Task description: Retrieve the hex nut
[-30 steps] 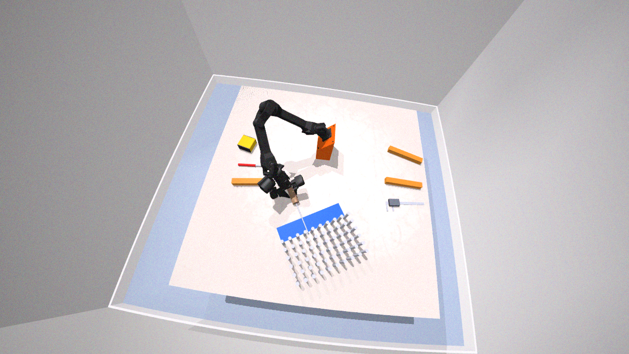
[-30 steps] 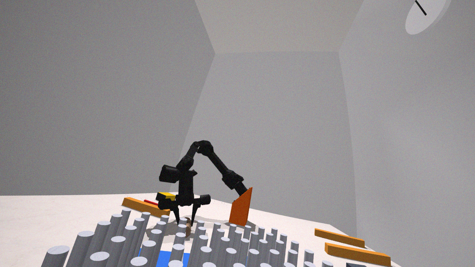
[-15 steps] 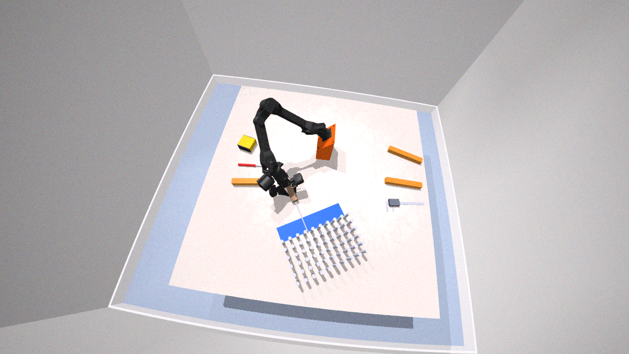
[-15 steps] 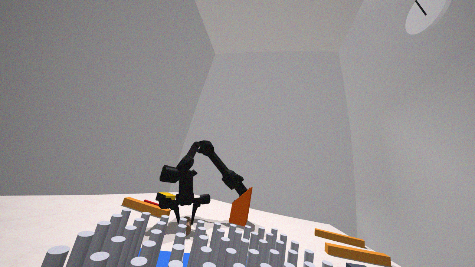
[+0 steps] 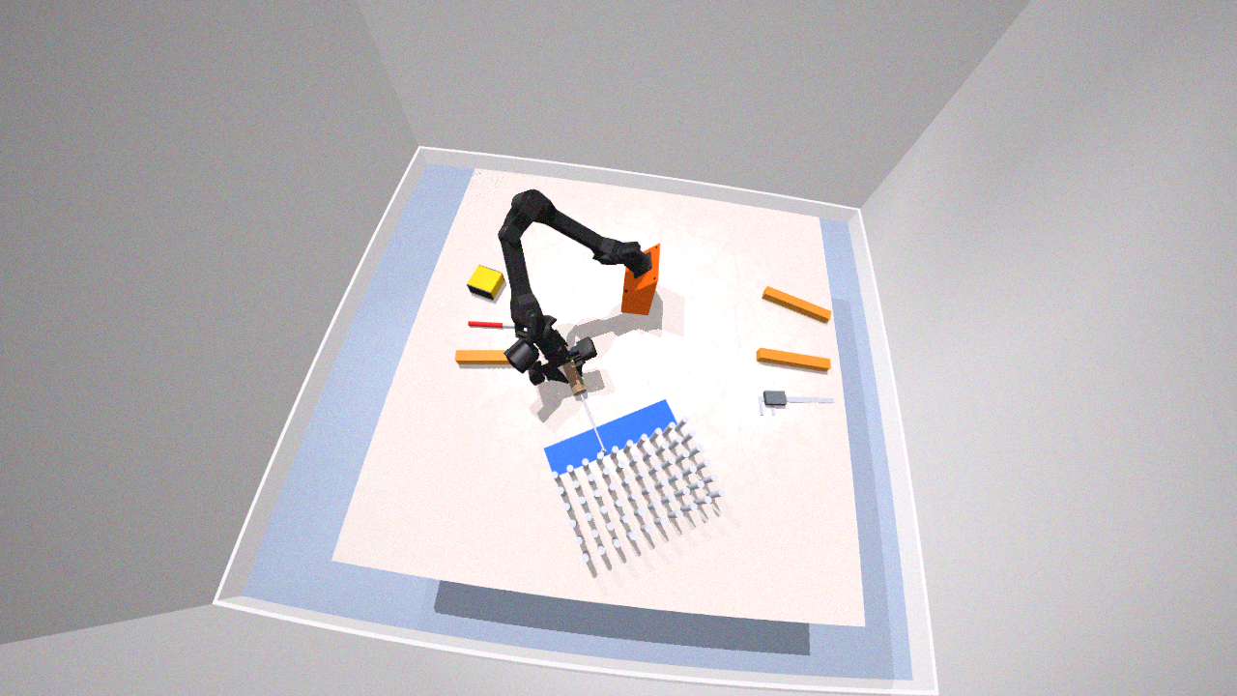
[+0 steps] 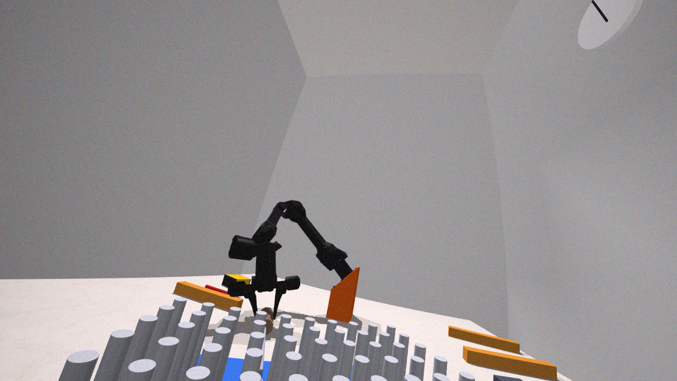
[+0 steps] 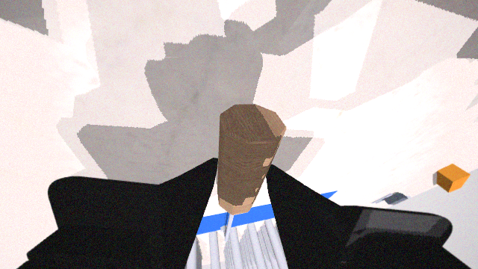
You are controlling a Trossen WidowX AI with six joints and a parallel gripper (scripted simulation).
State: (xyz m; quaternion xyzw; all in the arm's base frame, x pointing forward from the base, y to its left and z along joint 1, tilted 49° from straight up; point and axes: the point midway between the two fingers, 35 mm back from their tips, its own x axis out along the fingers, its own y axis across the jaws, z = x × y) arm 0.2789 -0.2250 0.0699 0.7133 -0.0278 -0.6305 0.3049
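We are not managing to make out the hex nut, so we cannot tell where it is lying among the standing spacers [image 5: 615, 449] [image 6: 293, 356] [image 7: 233, 244]. We are seeing a thin metal shaft [image 5: 591, 422] [image 7: 228, 226] reaching over the blue strip [image 5: 640, 420] [image 6: 234, 368] [image 7: 254, 215] to the spacers' front row, while our gripper [image 5: 570, 372] [image 6: 265, 316] [image 7: 242, 166] is gripping its wooden handle [image 5: 575, 379] [image 6: 268, 321] [image 7: 244, 161]. Farther out, we are viewing the yellow block [image 5: 485, 281] [image 6: 238, 278] near a red-handled tool [image 5: 486, 324] [image 6: 216, 288].
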